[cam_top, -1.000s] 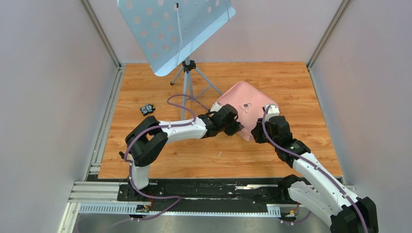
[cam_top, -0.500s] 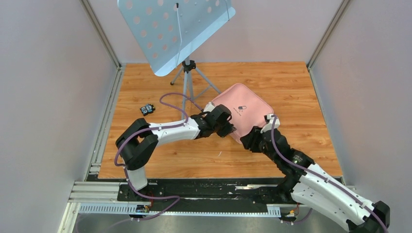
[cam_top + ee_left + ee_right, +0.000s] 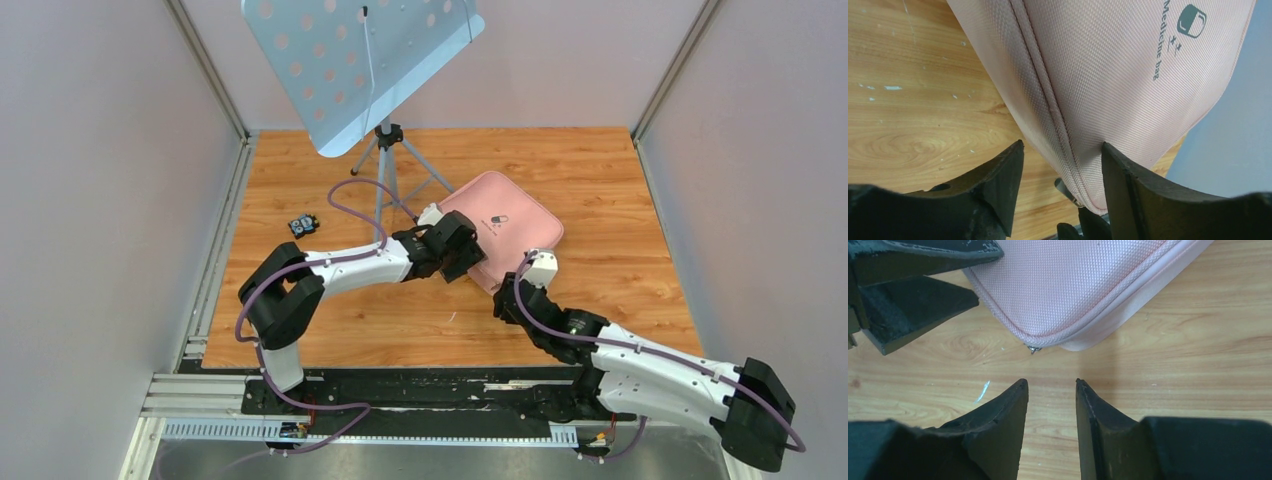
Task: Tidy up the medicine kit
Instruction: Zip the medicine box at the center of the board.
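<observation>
The pink medicine kit (image 3: 510,222) lies zipped shut on the wooden table, its near corner pointing toward the arms. My left gripper (image 3: 474,264) is open around that corner (image 3: 1083,100). Its right finger (image 3: 1128,185) rests against the fabric and its left finger (image 3: 998,185) stands apart from it. The metal zip pull (image 3: 1067,189) hangs at the corner. My right gripper (image 3: 1050,381) is open and empty, just short of the same corner (image 3: 1048,300) and low over the wood. In the top view the right gripper (image 3: 508,296) sits in front of the kit.
A blue perforated music stand (image 3: 360,60) on a grey tripod (image 3: 388,165) stands at the back left, close behind the left arm. A small black object (image 3: 304,224) lies on the table's left side. Walls close in on both sides.
My left gripper has opened on the kit's corner. The right arm has drawn back toward the near edge with its jaws parted, and the kit has settled flat, a little to the left.
</observation>
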Controlling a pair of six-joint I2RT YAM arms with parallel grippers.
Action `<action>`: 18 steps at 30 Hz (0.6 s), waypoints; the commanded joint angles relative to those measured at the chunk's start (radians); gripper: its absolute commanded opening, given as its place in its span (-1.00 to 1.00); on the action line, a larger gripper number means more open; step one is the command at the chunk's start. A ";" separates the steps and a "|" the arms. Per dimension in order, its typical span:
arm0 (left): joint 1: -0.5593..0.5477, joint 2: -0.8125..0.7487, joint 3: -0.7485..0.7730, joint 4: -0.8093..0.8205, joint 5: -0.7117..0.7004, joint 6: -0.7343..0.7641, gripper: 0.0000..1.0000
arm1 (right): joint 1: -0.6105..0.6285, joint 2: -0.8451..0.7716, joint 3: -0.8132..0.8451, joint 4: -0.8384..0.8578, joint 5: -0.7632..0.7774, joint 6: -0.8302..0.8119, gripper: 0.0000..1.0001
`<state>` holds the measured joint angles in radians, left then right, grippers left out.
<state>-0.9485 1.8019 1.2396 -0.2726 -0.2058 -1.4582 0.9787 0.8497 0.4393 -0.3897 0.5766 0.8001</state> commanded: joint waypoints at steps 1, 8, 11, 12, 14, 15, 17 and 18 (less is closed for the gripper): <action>0.004 0.001 0.047 -0.014 -0.061 0.047 0.40 | -0.003 0.051 0.030 0.090 0.082 -0.023 -0.22; 0.005 0.016 0.053 0.001 -0.040 0.070 0.71 | -0.021 0.157 0.069 0.153 0.055 -0.065 -0.21; 0.006 0.028 0.058 0.002 -0.027 0.071 0.63 | -0.028 0.172 0.072 0.186 0.045 -0.093 -0.22; 0.009 0.032 0.058 0.000 -0.023 0.071 0.54 | -0.031 0.176 0.074 0.193 0.043 -0.103 -0.22; 0.016 0.035 0.057 -0.003 -0.021 0.070 0.38 | -0.043 0.189 0.077 0.207 0.036 -0.116 -0.23; 0.018 0.034 0.058 -0.005 -0.025 0.070 0.31 | -0.046 0.196 0.075 0.214 0.037 -0.121 -0.24; 0.020 0.032 0.056 -0.009 -0.030 0.067 0.12 | -0.053 0.211 0.073 0.231 0.034 -0.130 -0.26; 0.021 0.032 0.055 -0.009 -0.029 0.067 0.03 | -0.056 0.216 0.071 0.241 0.034 -0.133 -0.27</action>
<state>-0.9375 1.8278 1.2709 -0.2619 -0.2108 -1.4059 0.9367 1.0462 0.4793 -0.2302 0.6075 0.7044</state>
